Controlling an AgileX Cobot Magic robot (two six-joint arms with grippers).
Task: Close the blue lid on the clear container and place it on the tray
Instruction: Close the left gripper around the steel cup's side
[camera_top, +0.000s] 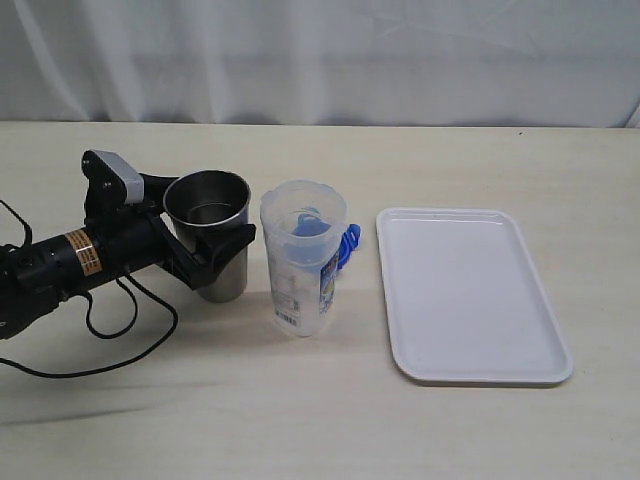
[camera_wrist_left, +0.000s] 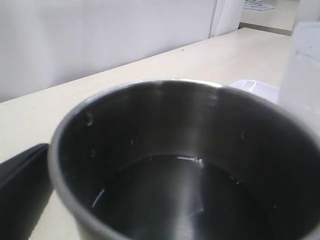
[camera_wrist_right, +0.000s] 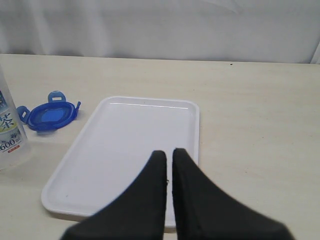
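While the container (camera_top: 303, 265) half hides its lid (camera_top: 348, 246), the left end effector (camera_top: 222, 245) is open around a tumbler (camera_top: 224, 282), the right one (camera_wrist_right: 169, 157) pressed together.

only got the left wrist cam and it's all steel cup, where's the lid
Observer: The lid is off the container, lying just behind it on the tray's side.
Operator: anything on the tray
Observer: No, it's bare.
Operator: right gripper holding something
Observer: No, the right gripper is shut and empty.
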